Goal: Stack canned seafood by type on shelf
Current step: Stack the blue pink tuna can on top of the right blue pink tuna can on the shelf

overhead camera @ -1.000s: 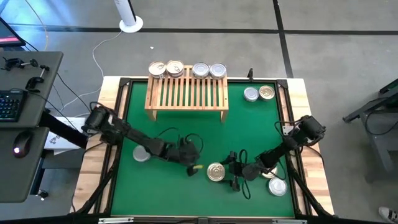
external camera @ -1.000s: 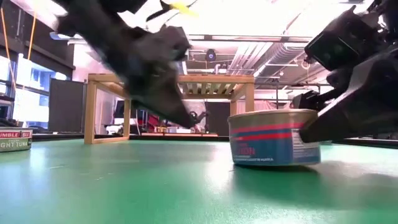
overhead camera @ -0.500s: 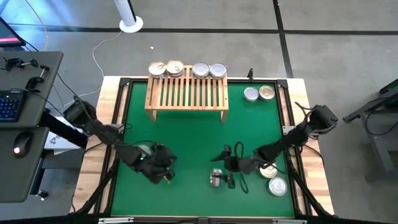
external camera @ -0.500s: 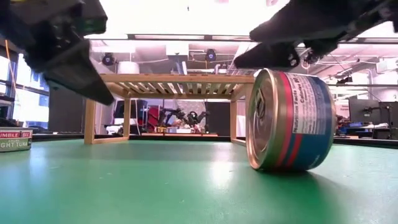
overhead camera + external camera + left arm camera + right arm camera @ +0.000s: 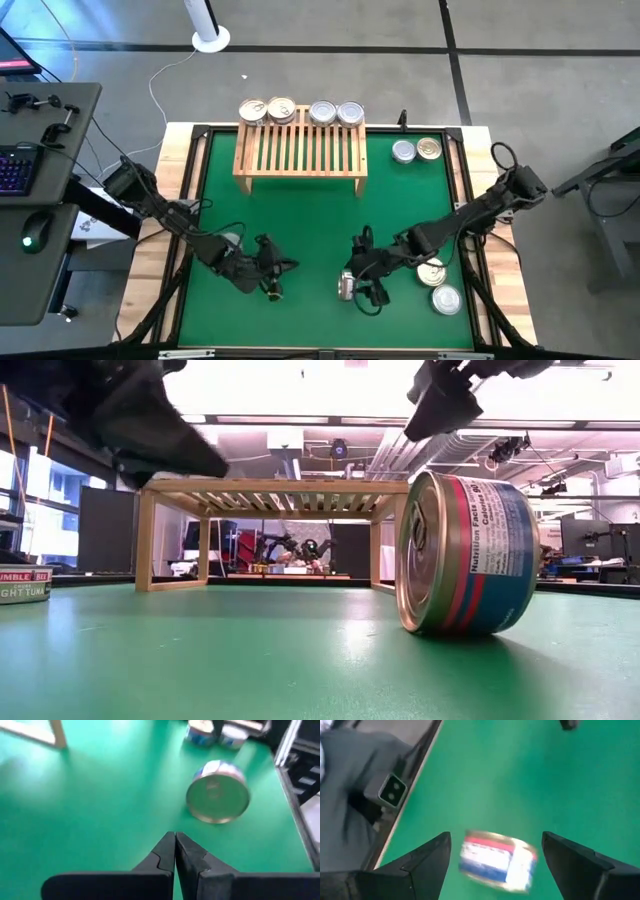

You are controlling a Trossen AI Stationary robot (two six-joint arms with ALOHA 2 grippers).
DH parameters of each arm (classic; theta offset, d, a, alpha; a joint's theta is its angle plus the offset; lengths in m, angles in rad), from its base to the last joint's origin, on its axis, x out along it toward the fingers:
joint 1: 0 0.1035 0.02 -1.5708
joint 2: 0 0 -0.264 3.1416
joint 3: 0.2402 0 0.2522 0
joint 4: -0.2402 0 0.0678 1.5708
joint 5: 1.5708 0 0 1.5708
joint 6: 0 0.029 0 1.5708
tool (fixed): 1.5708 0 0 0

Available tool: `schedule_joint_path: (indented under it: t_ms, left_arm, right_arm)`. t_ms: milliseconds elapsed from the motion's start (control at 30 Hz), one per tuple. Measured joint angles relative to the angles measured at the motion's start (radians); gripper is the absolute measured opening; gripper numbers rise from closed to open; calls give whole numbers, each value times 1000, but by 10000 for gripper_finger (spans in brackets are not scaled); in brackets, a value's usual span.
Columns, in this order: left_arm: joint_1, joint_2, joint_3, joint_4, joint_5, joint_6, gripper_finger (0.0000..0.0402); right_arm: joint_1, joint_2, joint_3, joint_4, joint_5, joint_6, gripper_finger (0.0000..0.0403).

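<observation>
Four tins [image 5: 296, 112] sit along the shelf's [image 5: 300, 150] back edge, while a tipped tin [image 5: 465, 554] lies on its side near the counter's front edge beneath my right fingers [image 5: 362, 279], spread and empty; left fingers [image 5: 175, 851] clenched shut, several tins left.

Two dark end effector [image 5: 496, 865] fingers [image 5: 420, 862] spread wide over a blue, red and white-labelled round tin [image 5: 497, 860] on the green surface [image 5: 510, 780]
</observation>
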Motion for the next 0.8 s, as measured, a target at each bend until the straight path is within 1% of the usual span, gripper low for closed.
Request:
schedule_joint_path:
  t_ms: [200,267,333,400,600,800]
  left_arm:
    - [42,49,0,161,29,129,0]
    - [59,76,0,213,59,152,0]
    - [75,104,2,265,91,173,0]
    - [88,137,16,308,117,193,0]
    - [128,222,94,332,180,267,0]
    - [148,258,154,331,228,313,0]
  right_arm:
    - [14,86,6,181,30,-38,304]
    - [5,101,5,181,42,-22,304]
    - [-8,104,6,140,45,13,304]
    - [-17,104,5,63,44,44,304]
    - [4,78,5,-97,33,157,304]
    - [105,17,4,-217,178,263,304]
